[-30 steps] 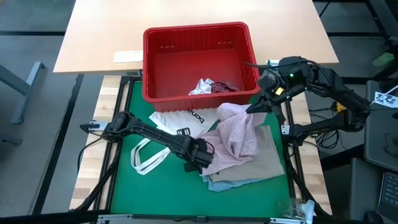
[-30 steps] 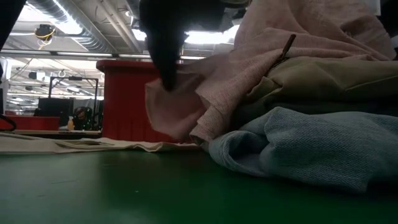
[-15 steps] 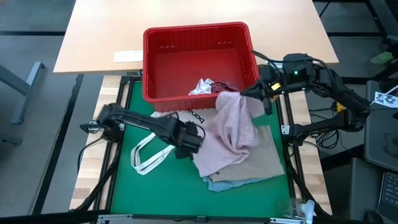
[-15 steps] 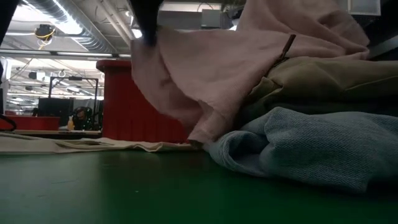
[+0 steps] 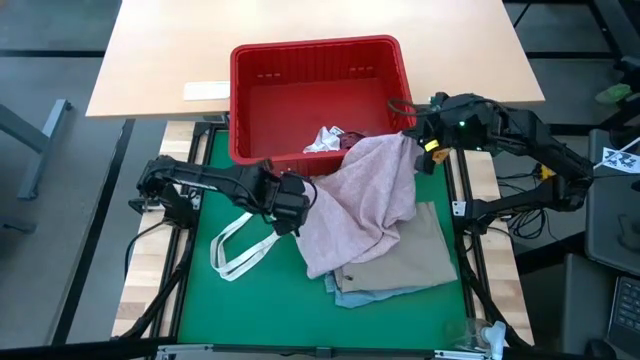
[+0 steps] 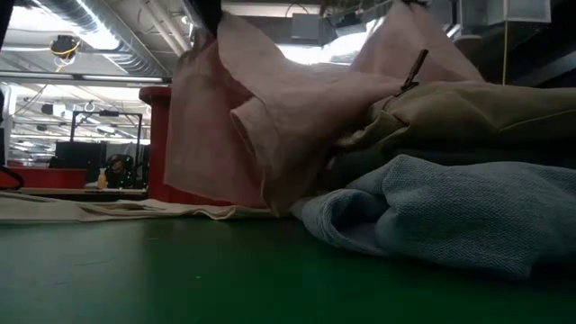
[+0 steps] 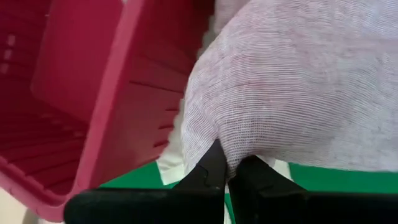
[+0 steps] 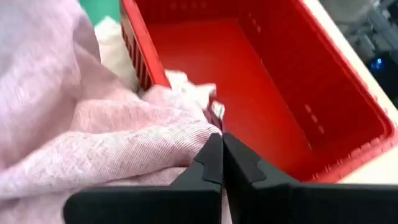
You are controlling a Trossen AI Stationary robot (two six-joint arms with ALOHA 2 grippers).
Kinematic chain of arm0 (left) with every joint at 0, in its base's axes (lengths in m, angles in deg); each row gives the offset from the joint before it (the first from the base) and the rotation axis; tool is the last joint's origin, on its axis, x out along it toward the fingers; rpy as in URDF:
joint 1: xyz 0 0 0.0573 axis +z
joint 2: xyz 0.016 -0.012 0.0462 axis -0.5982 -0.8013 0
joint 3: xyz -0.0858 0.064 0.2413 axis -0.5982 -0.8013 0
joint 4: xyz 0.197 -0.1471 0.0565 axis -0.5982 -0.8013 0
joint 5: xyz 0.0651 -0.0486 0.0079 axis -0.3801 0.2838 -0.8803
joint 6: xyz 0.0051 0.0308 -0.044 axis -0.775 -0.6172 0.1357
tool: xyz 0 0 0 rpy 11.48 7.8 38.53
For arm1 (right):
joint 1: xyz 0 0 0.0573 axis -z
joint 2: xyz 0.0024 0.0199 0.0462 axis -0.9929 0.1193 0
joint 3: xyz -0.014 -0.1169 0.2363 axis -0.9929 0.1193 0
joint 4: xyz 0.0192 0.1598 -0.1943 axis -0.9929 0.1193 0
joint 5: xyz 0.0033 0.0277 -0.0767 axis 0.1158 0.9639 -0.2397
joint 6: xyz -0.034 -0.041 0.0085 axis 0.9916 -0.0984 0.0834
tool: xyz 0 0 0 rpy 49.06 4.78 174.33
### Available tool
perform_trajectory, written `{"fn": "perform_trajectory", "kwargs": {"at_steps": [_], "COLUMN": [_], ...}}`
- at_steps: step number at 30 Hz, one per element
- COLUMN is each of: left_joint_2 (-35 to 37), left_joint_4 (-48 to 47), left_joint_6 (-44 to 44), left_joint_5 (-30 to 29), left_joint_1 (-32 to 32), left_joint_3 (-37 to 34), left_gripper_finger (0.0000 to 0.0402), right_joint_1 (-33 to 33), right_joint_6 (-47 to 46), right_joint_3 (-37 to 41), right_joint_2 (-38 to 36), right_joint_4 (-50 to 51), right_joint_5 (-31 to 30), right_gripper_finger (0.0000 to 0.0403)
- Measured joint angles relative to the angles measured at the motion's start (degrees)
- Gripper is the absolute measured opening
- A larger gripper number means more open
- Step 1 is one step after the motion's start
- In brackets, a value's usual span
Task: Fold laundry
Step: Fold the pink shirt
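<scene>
A mottled pink garment [image 5: 365,200] hangs spread between my two grippers, over the pile of laundry on the green mat. My left gripper [image 5: 297,207] is shut on its left end, just in front of the red basket [image 5: 320,60]. My right gripper [image 5: 413,141] is shut on its far right end, by the basket's near right corner. Under the pink garment lie a beige garment [image 5: 410,262] and a light blue one [image 5: 365,295]. A small white piece [image 5: 325,138] and a maroon piece [image 5: 357,140] lie inside the basket. My left gripper pinches a bunched edge of the pink garment [image 7: 214,144] between its two fingers. The fingers slant down from the table's left. The cloth is lifted there and falls away toward the pile. One layer or several, I cannot tell. My right gripper pinches a gathered fold at the garment's far right end [image 8: 198,133] between its two fingers, slanting down from the table's right. That end is held up beside the basket's rim [image 8: 134,43]. The cloth runs from it down over the pile.
A white tote bag [image 5: 290,185] with loop handles [image 5: 240,255] lies flat on the mat's left half, partly under my left gripper. The red basket [image 6: 180,144] stands along the mat's far edge. Bare green mat [image 5: 260,310] shows at the near left.
My left gripper has risen and gone toward the table's far left with the pink garment's left end. My right gripper has turned at the wrist, staying by the basket's corner. The garment, bunched on the pile before, is now spread out between the two grippers.
</scene>
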Motion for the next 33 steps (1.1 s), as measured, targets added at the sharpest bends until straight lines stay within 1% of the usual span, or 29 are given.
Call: {"fn": "perform_trajectory", "kwargs": {"at_steps": [3, 6, 11, 14, 19, 23, 25, 28, 30, 33], "left_joint_2": [0.0, 0.0, 0.0, 0.0, 0.0, 0.0, 0.0, 0.0, 0.0, 0.0], "left_joint_4": [0.1, 0.1, 0.2, 0.1, 0.2, 0.1, 0.1, 0.2, 0.3, 1.5], "left_joint_6": [-1.3, -3.1, -3.6, -4.5, -4.5, -4.2, -3.5, -2.7, -2.6, -2.5], "left_joint_5": [-0.2, -0.2, -0.3, -0.3, -0.3, -0.1, 0.3, 0.4, 0.4, 0.4], "left_joint_1": [1.4, 2.7, 5.3, 6.4, 8.1, 8.7, 8.7, 8.3, 8.0, 7.3], "left_joint_3": [-0.8, -1.7, -2.7, -3.1, -3.1, -3.1, -3.1, -3.1, -3.1, -3.1], "left_gripper_finger": [0.0001, 0.0001, 0.0006, 0.0032, 0.0093, 0.0132, 0.0143, 0.0153, 0.0156, 0.0157], "right_joint_1": [0.0, 0.0, 0.0, 0.0, 0.0, 0.0, 0.0, 0.0, 0.0, 0.0], "right_joint_6": [0.0, 0.0, 0.0, 0.0, 0.0, -0.1, -0.1, -0.5, -2.2, -7.4], "right_joint_3": [0.0, 0.0, 0.0, 0.0, 0.0, 0.0, 0.0, 0.0, 0.0, 0.0], "right_joint_2": [0.4, 0.8, 1.7, 2.4, 3.9, 4.2, 4.2, 4.3, 4.3, 4.3], "right_joint_4": [2.7, 2.7, 2.3, 2.4, 2.4, 4.1, 6.4, 10.0, 12.4, 15.7], "right_joint_5": [-1.4, -2.2, -2.5, -3.5, -3.9, -2.7, -0.8, 4.4, 9.5, 19.9], "right_gripper_finger": [0.0000, 0.0003, 0.0032, 0.0061, 0.0114, 0.0144, 0.0151, 0.0153, 0.0153, 0.0154]}}
